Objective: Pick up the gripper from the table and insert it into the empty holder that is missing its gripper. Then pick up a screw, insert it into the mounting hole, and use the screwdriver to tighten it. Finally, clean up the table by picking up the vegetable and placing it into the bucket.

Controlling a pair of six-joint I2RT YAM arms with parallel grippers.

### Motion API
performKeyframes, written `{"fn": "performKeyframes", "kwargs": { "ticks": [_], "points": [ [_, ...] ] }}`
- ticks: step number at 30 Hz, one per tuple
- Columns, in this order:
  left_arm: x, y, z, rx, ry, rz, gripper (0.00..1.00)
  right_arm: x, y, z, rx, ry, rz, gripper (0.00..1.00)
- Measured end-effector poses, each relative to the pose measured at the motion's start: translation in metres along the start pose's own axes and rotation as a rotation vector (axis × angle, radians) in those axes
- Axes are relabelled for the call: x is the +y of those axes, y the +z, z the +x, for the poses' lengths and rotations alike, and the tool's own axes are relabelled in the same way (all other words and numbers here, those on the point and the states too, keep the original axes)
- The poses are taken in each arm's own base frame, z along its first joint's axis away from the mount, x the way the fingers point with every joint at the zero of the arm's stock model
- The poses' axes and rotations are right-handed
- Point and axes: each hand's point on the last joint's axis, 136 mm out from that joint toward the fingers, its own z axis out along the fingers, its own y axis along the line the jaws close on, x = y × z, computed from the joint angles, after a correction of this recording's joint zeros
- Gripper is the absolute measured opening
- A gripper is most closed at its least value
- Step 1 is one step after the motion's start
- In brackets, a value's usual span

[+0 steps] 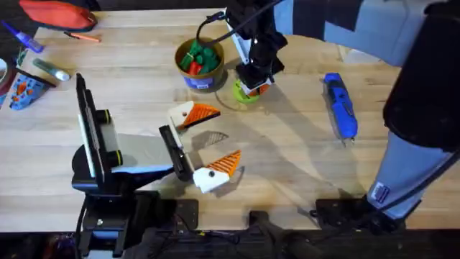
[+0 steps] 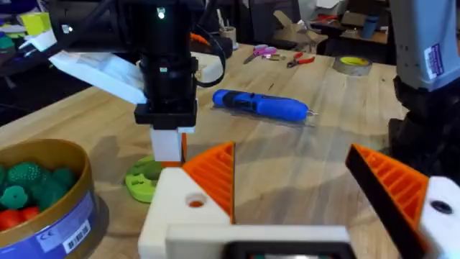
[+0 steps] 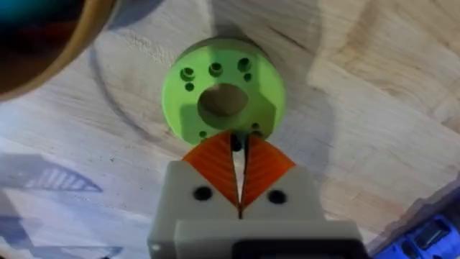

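One screwdriver (image 1: 340, 105), one bucket (image 1: 199, 63), several green toys inside.

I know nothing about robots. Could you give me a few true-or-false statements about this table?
1. The blue screwdriver lies on the table, with neither gripper touching it. True.
2. The left gripper is clamped shut. False: its fingers are spread wide open.
3. The bucket is empty. False: it holds green and red toy vegetables.
4. The right gripper is down at the green ring disc, beside the bucket. True.
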Motion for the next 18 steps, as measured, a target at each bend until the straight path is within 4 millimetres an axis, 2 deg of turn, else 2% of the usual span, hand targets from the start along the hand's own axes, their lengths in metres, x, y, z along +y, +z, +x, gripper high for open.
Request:
{"fn": "performKeyframes", "kwargs": {
  "ticks": [12,14,18],
  "points": [
    [0.0,0.0,0.0,0.0,0.0,0.0,0.987,0.0002,-0.0006,0.0,-0.001,0.0,-0.002,0.008],
    [0.0,0.0,0.0,0.0,0.0,0.0,0.987,0.0076,-0.001,-0.0022,-0.011,-0.004,-0.033,0.006],
    [0.0,0.0,0.0,0.0,0.0,0.0,0.986,0.0081,-0.0014,-0.002,-0.011,0.0,-0.036,0.006]
  ]
}}
